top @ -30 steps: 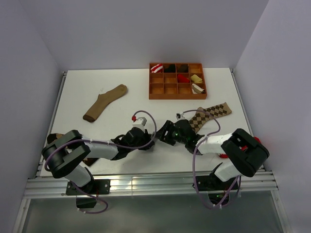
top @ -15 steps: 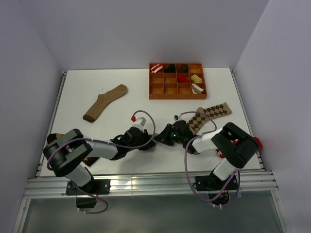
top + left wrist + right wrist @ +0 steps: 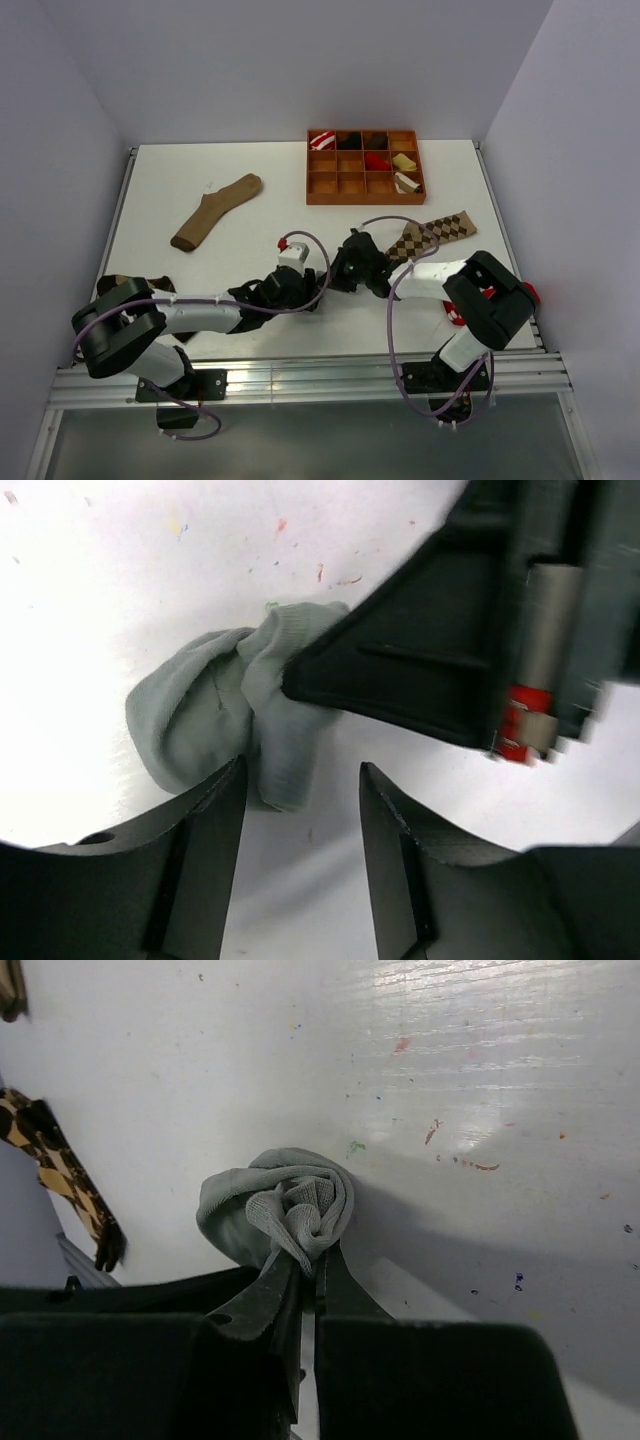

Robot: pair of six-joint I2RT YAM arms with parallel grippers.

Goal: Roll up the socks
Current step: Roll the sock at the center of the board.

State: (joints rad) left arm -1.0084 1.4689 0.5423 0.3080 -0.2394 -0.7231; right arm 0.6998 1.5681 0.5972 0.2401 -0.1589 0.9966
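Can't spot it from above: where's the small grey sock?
In both wrist views, the small grey fabric sock lies bunched mid-table, pinched by the right gripper, the open left gripper beside it.

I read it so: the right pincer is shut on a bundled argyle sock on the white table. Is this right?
Not quite. The right pincer is shut on a bundled grey sock on the white table, not on an argyle one. The right wrist view shows it. The argyle sock lies flat, apart from the pincer.
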